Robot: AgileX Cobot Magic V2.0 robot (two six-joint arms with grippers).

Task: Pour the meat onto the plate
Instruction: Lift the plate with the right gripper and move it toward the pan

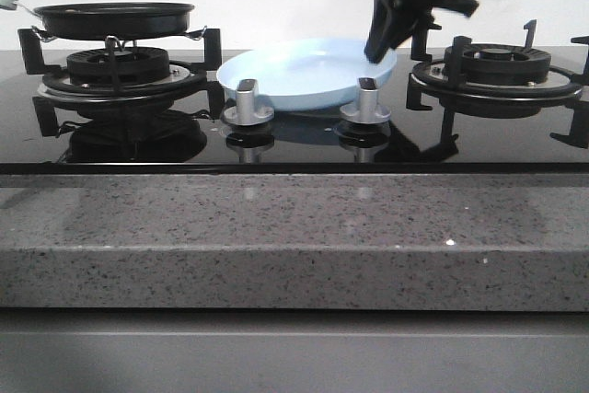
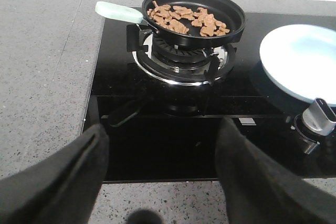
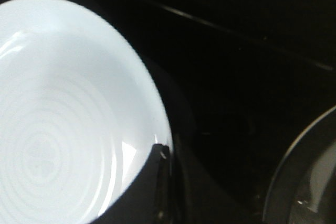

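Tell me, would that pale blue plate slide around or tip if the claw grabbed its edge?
Probably it would slide: the plate looks glossy and the cooktop is smooth black glass. It seems stiff and likely breakable. Lifted by one rim, as the right claw is placed, it may tilt, being wide and shallow.

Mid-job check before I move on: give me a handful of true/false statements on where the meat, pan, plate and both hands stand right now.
1. The meat lies in the black frying pan. True.
2. The pan sits on the right burner. False: it sits on the left burner; the right burner is bare.
3. The plate holds no meat. True.
4. The left hand grips the pan handle. False: it is open and well short of the pale-green handle.
5. The right hand is at the plate's right rim. True; it grips the rim.
6. The plate is stacked on the pan. False: the right hand is lifting it off the cooktop between the burners.
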